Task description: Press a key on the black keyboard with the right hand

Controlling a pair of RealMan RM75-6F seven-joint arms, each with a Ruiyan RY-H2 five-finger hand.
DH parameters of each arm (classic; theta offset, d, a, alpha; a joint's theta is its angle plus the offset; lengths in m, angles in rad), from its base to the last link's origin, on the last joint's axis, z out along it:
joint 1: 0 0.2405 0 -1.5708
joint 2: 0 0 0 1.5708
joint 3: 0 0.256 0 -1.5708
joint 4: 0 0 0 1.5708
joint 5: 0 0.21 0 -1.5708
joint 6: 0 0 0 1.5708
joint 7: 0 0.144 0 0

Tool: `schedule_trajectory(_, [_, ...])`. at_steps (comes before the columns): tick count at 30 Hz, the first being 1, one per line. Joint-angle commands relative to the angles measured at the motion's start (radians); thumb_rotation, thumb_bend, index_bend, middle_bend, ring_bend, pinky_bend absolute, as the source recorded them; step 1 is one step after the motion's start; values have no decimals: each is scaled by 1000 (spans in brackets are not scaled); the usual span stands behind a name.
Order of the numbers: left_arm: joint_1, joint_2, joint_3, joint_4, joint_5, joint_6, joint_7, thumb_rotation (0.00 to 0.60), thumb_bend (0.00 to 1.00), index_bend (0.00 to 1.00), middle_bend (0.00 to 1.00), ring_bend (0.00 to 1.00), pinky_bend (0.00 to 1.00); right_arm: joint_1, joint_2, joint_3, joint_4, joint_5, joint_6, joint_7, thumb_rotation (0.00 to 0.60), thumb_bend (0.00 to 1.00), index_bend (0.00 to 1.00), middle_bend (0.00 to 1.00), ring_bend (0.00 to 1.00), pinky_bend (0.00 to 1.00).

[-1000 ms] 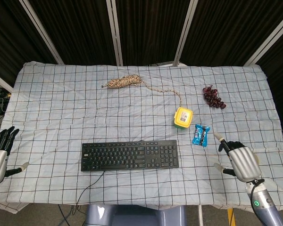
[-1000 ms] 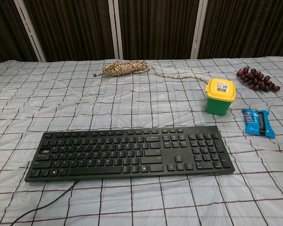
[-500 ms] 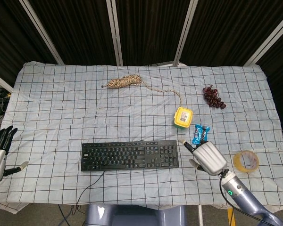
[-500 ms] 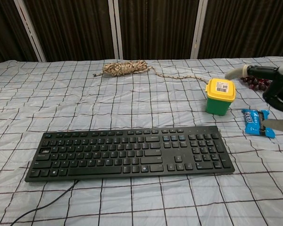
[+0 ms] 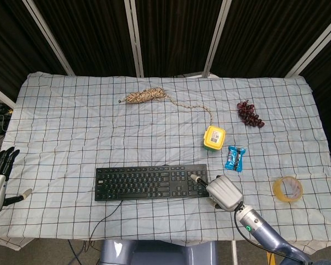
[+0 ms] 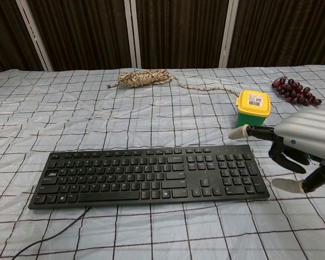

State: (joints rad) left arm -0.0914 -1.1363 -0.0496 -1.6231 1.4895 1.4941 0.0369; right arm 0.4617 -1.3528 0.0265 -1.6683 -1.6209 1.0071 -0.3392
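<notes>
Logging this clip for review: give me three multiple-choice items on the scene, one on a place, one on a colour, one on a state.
1. Where is the right robot hand?
A. at the black keyboard's right end
B. beside the grapes
C. over the rope

2. What colour is the small container's lid?
A. red
B. yellow
C. white

3. How is the right robot hand posed?
A. gripping the snack packet
B. fist closed on the tape roll
C. one finger extended, holding nothing

Key: 1 A, the head view shows it by the number pad; 2 B, yellow lid on a green body; 3 C, the chest view shows a fingertip above the keys.
</notes>
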Motion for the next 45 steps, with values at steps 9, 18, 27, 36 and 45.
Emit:
schedule_trajectory(9, [-1, 3, -3, 4, -1, 0, -12, 600, 0, 0, 0, 0, 0, 14, -52, -28, -10, 107, -73, -88, 600, 337, 119, 797, 738, 652])
schedule_trajectory(18, [-2, 3, -4, 3, -6, -2, -12, 600, 0, 0, 0, 0, 0, 25, -94, -32, -13, 153, -82, -128, 600, 340, 119, 797, 739, 653])
schedule_trajectory(27, [-2, 4, -6, 3, -7, -3, -15, 600, 0, 0, 0, 0, 0, 31, -114, -35, -14, 176, -76, -147, 600, 356, 118, 797, 744, 652])
schedule_trajectory(36, [-3, 6, -7, 1, -9, -5, -19, 600, 0, 0, 0, 0, 0, 48, -130, -35, -31, 242, -104, -202, 600, 377, 113, 796, 750, 653])
schedule_trajectory(45, [-2, 6, -9, -2, -17, -5, -18, 600, 0, 0, 0, 0, 0, 62, -163, -34, -28, 315, -110, -253, 600, 387, 110, 796, 752, 658])
